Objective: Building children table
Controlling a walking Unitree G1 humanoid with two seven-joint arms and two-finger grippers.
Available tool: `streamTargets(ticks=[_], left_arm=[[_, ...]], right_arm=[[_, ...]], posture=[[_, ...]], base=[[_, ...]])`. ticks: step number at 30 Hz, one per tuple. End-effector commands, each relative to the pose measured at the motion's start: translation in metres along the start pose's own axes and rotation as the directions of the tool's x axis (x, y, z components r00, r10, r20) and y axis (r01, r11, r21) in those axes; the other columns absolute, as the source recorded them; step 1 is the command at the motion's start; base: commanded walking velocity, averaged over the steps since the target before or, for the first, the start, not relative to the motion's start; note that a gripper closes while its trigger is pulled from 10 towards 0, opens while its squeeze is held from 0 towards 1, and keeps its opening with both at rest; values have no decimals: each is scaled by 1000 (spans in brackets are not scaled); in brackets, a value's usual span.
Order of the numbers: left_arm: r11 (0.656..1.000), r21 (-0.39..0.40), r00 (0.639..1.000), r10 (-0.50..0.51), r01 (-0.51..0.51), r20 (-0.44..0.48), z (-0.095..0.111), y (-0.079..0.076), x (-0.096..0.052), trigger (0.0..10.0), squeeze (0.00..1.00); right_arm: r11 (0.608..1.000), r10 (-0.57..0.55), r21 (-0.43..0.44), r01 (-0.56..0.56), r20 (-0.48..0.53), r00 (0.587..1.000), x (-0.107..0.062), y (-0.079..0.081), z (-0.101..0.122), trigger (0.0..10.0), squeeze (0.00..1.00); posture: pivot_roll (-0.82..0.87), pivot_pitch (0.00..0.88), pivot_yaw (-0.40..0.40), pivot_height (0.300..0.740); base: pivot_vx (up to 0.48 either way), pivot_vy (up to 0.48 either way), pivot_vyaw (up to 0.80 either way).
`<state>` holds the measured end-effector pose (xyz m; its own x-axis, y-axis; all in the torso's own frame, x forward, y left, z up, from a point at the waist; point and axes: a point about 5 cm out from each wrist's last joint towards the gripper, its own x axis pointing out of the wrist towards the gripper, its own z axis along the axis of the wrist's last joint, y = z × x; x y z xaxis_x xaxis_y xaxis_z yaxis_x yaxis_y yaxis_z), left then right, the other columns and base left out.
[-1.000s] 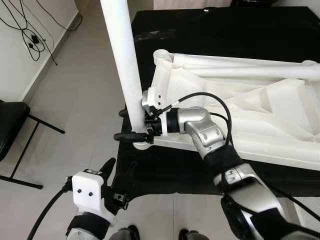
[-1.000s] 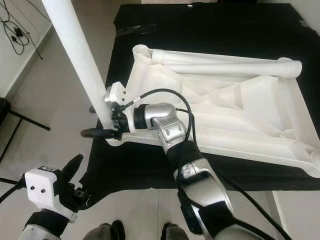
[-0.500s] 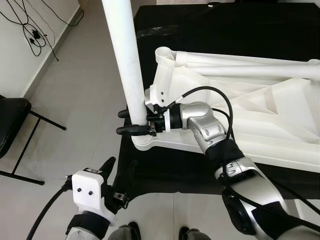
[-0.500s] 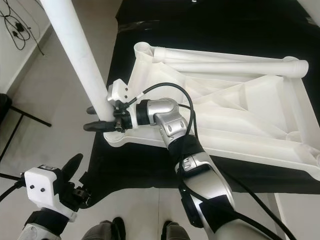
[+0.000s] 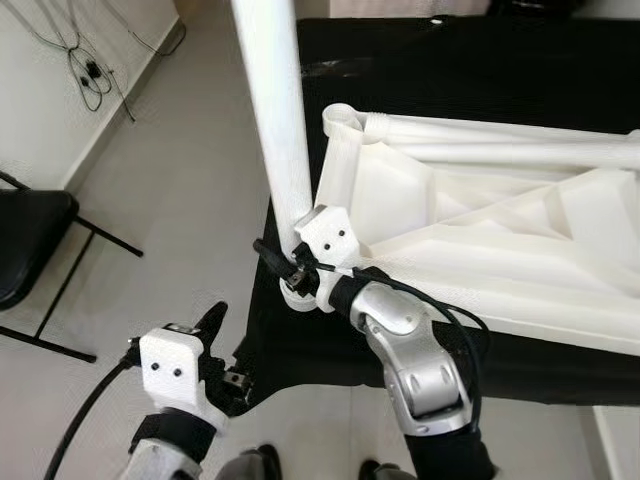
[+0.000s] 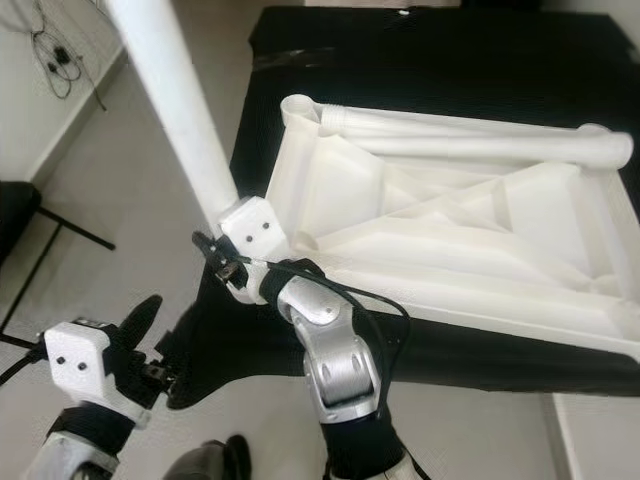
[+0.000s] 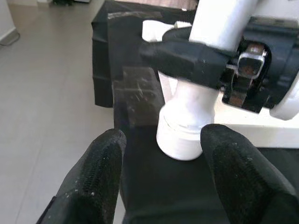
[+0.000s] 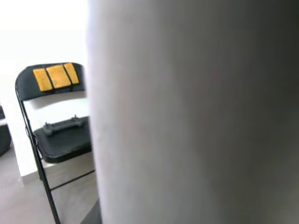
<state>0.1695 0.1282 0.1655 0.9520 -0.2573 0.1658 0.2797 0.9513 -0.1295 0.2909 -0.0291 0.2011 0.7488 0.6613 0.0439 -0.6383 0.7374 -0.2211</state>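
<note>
No brand, label or writing can be read on anything in view. The white plastic children's table [image 5: 470, 230] lies upside down on a counter [image 5: 520, 60] covered in black cloth, its ribbed underside facing up. Its far side runs out of the picture on the right. One white table leg [image 5: 275, 110] stands upright in the near-left corner socket [image 7: 180, 135], and its top is cut off by the upper edge of both eye views. Another white tube [image 6: 480, 148] lies flat along the far edge of the underside.

The right claw [image 5: 285, 262] is closed around the base of the upright leg, just above the socket; the left wrist view shows one black finger [image 7: 187, 58] wrapped across the tube. The right wrist view is almost all blurred pale leg surface, with a black folding chair [image 8: 56, 126] bearing three yellow patches behind it.

The left claw [image 5: 215, 325] hangs low beside the counter's near-left corner, its two black fingers [image 7: 100, 172] spread apart and holding nothing, the socket visible between them. Cables [image 5: 85, 65] trail on the floor by the wall.
</note>
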Motion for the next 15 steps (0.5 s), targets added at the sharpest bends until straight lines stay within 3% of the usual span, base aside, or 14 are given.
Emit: streamTargets(ticks=[1,4,5,10,11,12,13,14,15], left_arm=[[1000,0,1000,13,-13,-22,-5,3,-2,10000,0],[1000,3,1000,20,-20,-19,-5,4,-2,10000,0],[1000,6,1000,27,-27,-16,-5,4,-2,10000,0],[1000,8,999,30,-30,-15,-4,5,-3,10000,0],[1000,5,1000,25,-25,-16,-4,4,-3,10000,0],[1000,5,1000,25,-25,-16,-4,4,-3,10000,0],[1000,3,1000,21,-21,-18,-5,3,-3,10000,0],[1000,3,1000,21,-21,-18,-5,3,-3,10000,0],[1000,1,1000,18,-18,-19,-5,3,-3,10000,0]], right_arm=[[994,6,111,3,-79,997,11,17,-17,0,0],[993,23,117,-15,-71,997,13,19,-16,510,0],[989,51,140,-42,-60,997,14,21,-12,10000,0],[980,126,159,-120,-27,992,15,27,-1,10000,0],[960,232,159,-232,18,973,17,24,8,10000,1000],[960,232,159,-232,18,973,17,24,8,10000,1000],[929,342,128,-348,64,938,19,19,16,10000,1000],[929,342,128,-348,64,938,19,19,16,10000,1000],[891,441,75,-448,92,893,23,10,22,10000,1000]], posture=[[60,221,-5,740],[61,218,-4,740],[62,217,-3,740],[63,217,-3,740],[63,219,0,740],[63,219,0,740],[67,221,-1,740],[67,221,-1,740],[74,224,-1,740]], base=[[0,0,0],[0,0,0],[0,0,0],[0,0,0],[0,0,0],[0,0,0],[0,0,0],[0,0,0],[0,0,0]])
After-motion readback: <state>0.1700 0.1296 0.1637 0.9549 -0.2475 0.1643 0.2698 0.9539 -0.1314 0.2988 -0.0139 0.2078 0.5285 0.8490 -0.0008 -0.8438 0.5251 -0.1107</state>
